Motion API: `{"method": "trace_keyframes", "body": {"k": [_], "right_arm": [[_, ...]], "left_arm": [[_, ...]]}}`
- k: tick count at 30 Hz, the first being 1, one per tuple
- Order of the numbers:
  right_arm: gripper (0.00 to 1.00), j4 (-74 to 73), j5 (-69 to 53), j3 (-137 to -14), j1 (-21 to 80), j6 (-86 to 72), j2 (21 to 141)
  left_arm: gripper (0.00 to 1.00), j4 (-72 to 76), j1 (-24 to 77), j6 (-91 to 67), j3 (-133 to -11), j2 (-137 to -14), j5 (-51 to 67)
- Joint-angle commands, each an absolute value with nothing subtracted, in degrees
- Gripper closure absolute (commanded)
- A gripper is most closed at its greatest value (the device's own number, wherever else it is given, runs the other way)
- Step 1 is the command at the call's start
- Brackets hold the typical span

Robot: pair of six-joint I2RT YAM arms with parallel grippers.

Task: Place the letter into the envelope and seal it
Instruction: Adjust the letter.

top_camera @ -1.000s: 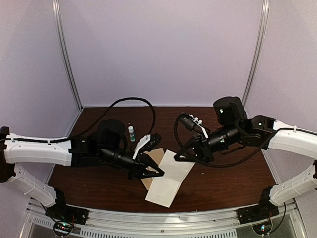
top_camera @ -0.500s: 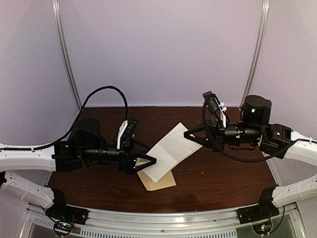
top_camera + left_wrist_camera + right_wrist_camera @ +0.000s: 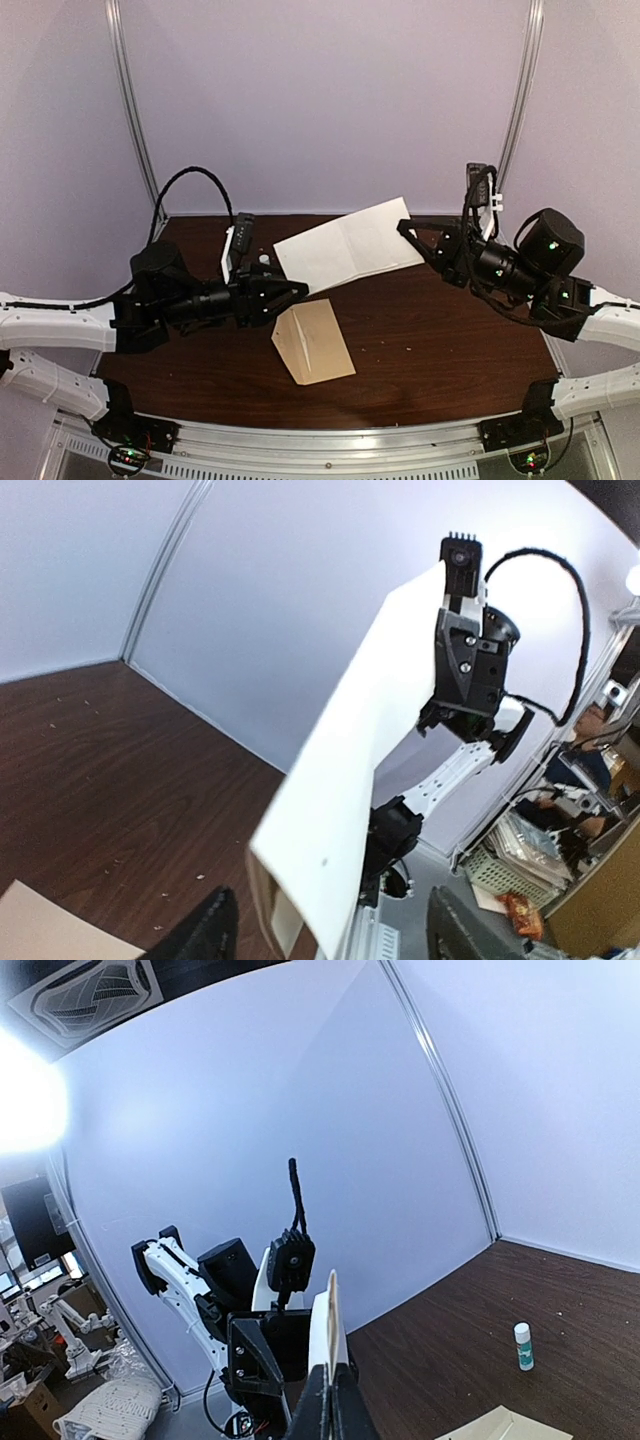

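The letter [image 3: 345, 245], a pale sheet, hangs in the air over the back of the table, pinched at its right corner by my right gripper [image 3: 408, 232]. From the right wrist it shows edge-on as a thin strip [image 3: 331, 1330] between the shut fingers of that gripper [image 3: 330, 1405]. The tan envelope [image 3: 315, 340] lies flat on the table below, also visible low in the right wrist view [image 3: 500, 1428]. My left gripper [image 3: 298, 288] is open beside the sheet's lower left corner. In its own view the letter [image 3: 350, 780] hangs between its spread fingers [image 3: 205, 935] without being clamped.
A small glue stick [image 3: 523, 1346] stands on the dark wooden table [image 3: 440, 340] near the back left, partly hidden behind the left arm [image 3: 263, 260]. Pale walls enclose the back and sides.
The right gripper has carried the letter further up and to the back right. The left gripper has opened and drawn back to the left.
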State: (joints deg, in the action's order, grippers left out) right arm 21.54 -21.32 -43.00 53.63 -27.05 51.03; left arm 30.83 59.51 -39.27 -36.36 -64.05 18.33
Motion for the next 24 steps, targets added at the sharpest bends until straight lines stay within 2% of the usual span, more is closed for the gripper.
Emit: {"method": "trace_keyframes", "body": {"k": [1,4,12,15,18,22,24], "right_arm": [[1.0,28.57,-19.61,-41.93,53.44,-28.92,51.32],[1.0,29.95,-19.27,-41.0,53.46,-29.33,51.2],[1.0,29.75,-18.48,-39.61,53.45,-29.41,50.89],[1.0,28.86,-17.8,-39.33,53.44,-29.38,50.6],[1.0,26.91,-15.92,-38.88,53.39,-29.36,49.29],[0.58,20.61,-12.45,-39.1,52.99,-27.55,47.01],[0.42,15.27,-10.02,-40.05,52.59,-26.07,45.79]], "left_arm": [[0.45,41.26,59.28,-41.88,-36.74,-66.0,21.13],[0.6,41.94,59.26,-42.52,-36.74,-67.06,21.26],[0.86,44.15,59.3,-43.71,-36.3,-67.75,20.57],[1.0,43.82,59.08,-43.94,-36.39,-67.94,20.23],[1.0,40.38,58.23,-43.98,-36.3,-67.34,19.72],[1.0,32.34,56.01,-42.62,-36.12,-65.39,20.05],[1.0,26.09,55.37,-39.97,-36.83,-63.95,20.24]]}}
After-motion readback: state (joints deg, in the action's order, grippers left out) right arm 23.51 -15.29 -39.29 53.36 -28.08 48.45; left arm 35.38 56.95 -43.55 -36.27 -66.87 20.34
